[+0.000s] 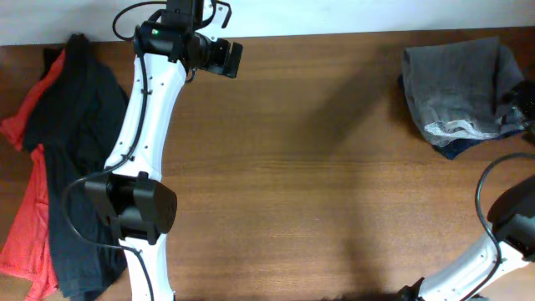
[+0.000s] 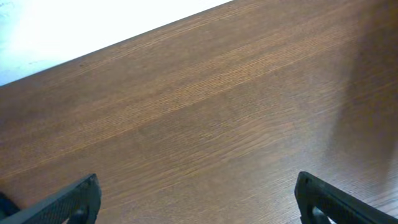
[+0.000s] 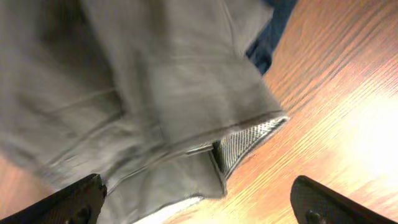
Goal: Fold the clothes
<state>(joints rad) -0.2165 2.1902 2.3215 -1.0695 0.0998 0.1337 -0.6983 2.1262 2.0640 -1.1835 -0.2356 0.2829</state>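
Note:
The grey-brown shorts (image 1: 462, 88) lie folded in a bundle at the table's far right, on top of a navy garment (image 1: 458, 149). The right wrist view shows the shorts (image 3: 143, 93) close up, with a pale mesh pocket lining (image 3: 245, 142) and the navy cloth (image 3: 270, 37) behind. My right gripper (image 3: 199, 208) is open just over the shorts' edge, holding nothing; in the overhead view it sits at the right edge (image 1: 528, 113). My left gripper (image 1: 232, 60) is open and empty over bare wood at the far left-middle; its fingers also show in the left wrist view (image 2: 199, 205).
A black garment (image 1: 79, 159) lies over a red one (image 1: 29, 217) along the left edge. The wooden table (image 1: 318, 192) is bare between the piles. The white left arm (image 1: 142, 125) stretches across the left side. A white wall borders the far edge.

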